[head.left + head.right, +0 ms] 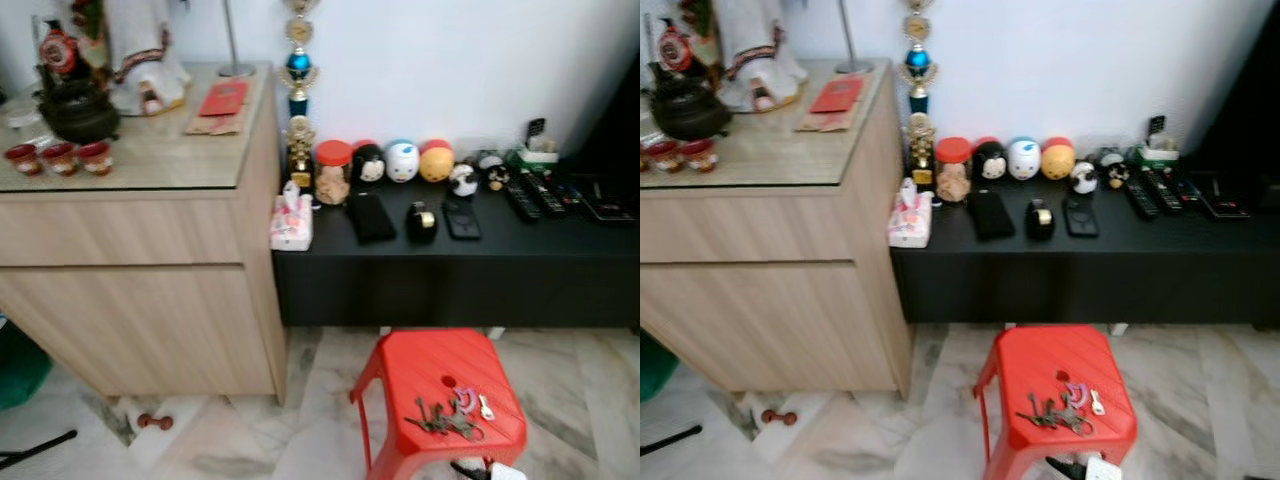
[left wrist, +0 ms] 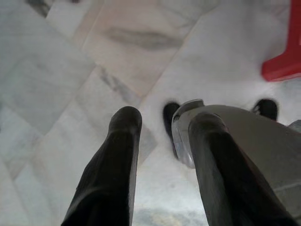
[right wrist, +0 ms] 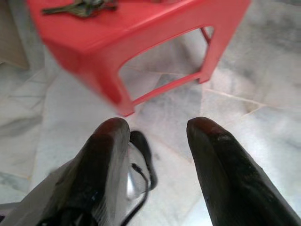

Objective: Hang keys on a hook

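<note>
A: Logging the start state. Keys (image 1: 447, 413) lie in a loose bunch on top of the red stool (image 1: 415, 365), toward its near middle part, touching nothing else. Stool stands on the marble floor (image 1: 300, 420) in front of the black bench (image 1: 450, 265).

B: Grippers?

A: Left gripper (image 2: 162, 125) hangs well above the floor, its 2 fingers spread apart with nothing between them. Right gripper (image 3: 155, 127) is also well above the floor, just beside the stool, fingers likewise parted and empty; keys show on the stool top beyond it.

B: Step in hand?

A: Judged as the approach. Nothing is picked up yet; neither gripper is near the keys.

B: Hook location?

A: Cannot tell. No hook can be made out in these views. Wood cabinet (image 1: 140, 290) stands to the left; the bench carries a jar (image 1: 333, 172), round toys and remotes, none of it a hook.

B: Next move calls for?

A: Right gripper is nearer, so likely it moves over the stool top, then lowers with fingers straddling the bunch. Keys lie flat and thin on smooth plastic, so a pinch may slide them; aiming at the ring or the thickest cluster seems safer. Then the hook must be found.
</note>
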Tool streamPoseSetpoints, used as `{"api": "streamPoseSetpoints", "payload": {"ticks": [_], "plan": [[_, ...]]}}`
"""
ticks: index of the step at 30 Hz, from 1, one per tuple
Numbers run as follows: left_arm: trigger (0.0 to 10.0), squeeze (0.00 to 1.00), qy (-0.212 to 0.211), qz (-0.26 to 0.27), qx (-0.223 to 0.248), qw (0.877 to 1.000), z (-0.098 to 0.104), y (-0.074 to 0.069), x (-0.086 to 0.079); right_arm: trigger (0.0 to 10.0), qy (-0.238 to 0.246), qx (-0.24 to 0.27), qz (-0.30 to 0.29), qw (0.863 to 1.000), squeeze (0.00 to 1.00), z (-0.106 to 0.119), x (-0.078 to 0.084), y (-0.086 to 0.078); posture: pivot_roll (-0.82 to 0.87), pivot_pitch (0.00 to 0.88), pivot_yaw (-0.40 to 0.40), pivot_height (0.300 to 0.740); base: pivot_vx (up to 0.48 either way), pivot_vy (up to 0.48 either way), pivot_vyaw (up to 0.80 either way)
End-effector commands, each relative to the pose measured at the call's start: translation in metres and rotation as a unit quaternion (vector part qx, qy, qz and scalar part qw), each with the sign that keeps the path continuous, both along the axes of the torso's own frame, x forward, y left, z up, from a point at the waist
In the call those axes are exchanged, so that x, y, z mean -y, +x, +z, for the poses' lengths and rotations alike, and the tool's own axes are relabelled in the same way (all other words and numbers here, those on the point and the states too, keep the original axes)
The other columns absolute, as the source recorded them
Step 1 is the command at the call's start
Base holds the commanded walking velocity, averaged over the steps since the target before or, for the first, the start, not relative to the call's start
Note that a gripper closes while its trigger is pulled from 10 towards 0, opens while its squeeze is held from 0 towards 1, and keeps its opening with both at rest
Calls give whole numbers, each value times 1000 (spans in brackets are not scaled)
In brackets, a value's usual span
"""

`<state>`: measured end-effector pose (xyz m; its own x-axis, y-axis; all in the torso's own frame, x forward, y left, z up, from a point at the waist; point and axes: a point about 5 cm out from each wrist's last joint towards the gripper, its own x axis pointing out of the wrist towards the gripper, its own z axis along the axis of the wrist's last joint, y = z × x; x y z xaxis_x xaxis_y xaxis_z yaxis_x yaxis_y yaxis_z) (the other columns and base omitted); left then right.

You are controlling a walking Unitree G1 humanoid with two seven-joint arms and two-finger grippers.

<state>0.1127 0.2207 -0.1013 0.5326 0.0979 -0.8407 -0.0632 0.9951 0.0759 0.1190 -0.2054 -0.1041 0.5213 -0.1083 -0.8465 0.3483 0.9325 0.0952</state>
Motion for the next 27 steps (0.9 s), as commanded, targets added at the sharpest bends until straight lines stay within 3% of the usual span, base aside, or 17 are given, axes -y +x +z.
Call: {"api": "streamPoseSetpoints", "payload": {"ticks": [1, 5, 12, 15, 18, 21, 22, 23, 25, 27], "plan": [[10000, 0, 3, -1, -7, 1000, -1, -7, -3, 10000, -2, 10, 0, 1000, 0, 2, 2, 4, -81, 0, 3, 740, 0, -401, 0], [10000, 0, 1, 6, -4, 1000, -1, -6, -2, 10000, -7, 29, 0, 1000, 0, 11, 18, 24, -82, 0, 0, 740, 0, -265, 0], [10000, 0, 3, 13, 0, 1000, -1, -2, 0, 10000, -12, 52, 4, 999, 0, 21, 25, 45, -94, 0, 1, 740, 0, 0, 0], [10000, 0, 5, 29, 33, 999, 3, 6, 0, 10000, -21, 85, 15, 996, 0, 30, 26, 63, -94, 0, 0, 740, 0, 0, 0], [10000, 0, 3, 38, 49, 998, 5, 9, 0, 10000, -22, 97, 17, 995, 0, 32, 26, 67, -94, 0, -2, 740, 0, 0, 0], [10000, 0, 11, 47, 98, 994, 11, 18, 0, 10000, -27, 129, 30, 991, 0, 40, 25, 80, -80, 0, -10, 740, 0, 0, 0], [10000, 0, 31, 43, 130, 990, 21, 38, -5, 10000, -29, 139, 33, 989, 0, 43, 24, 84, -76, 0, -13, 740, 0, 0, 0], [10000, 0, 48, 46, 237, 969, 58, 98, -21, 10000, -32, 170, 42, 984, 0, 50, 22, 95, -76, 0, -13, 740, 0, 0, 0], [10000, 0, 44, 46, 312, 948, 88, 131, -30, 10000, -32, 203, 49, 977, 0, 59, 19, 107, -80, 0, -11, 740, 0, 0, 0], [10000, 0, 43, 40, 344, 937, 100, 141, -31, 10000, -31, 226, 54, 972, 0, 65, 17, 115, -78, 0, -13, 740, 0, 0, 0]]}}
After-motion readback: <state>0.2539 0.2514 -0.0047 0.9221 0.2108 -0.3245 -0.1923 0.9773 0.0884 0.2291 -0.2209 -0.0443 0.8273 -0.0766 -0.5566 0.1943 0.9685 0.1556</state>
